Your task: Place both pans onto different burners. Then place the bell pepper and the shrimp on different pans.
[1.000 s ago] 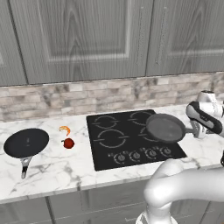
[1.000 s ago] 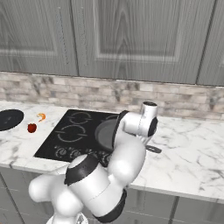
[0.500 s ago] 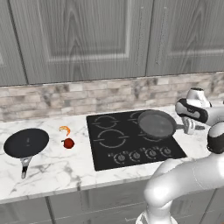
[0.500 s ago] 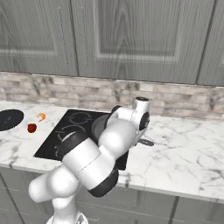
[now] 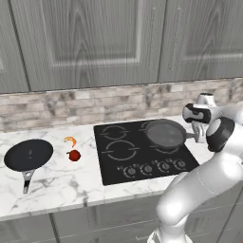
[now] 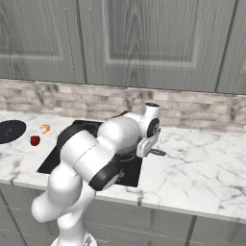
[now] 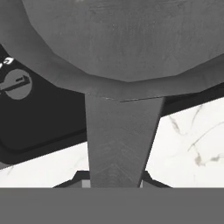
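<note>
From the left, the grey pan (image 5: 164, 133) sat over the cooktop's (image 5: 142, 166) far right burner; black pan (image 5: 28, 155), shrimp (image 5: 70, 141) and pepper (image 5: 74, 155) lay left on the counter (image 5: 57, 185). From the right, the arm hid the grey pan. At the hand, the gripper (image 7: 114, 181) apparently clamped its handle (image 7: 119, 140).

Grey cabinet doors (image 5: 90, 42) above stone backsplash (image 5: 71, 102); white marble counter (image 6: 202, 168); knob dials (image 5: 154, 167), apparently four.

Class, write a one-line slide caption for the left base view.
Gripper holds grey pan by its handle over the cooktop; black pan, shrimp and pepper wait left.
</note>
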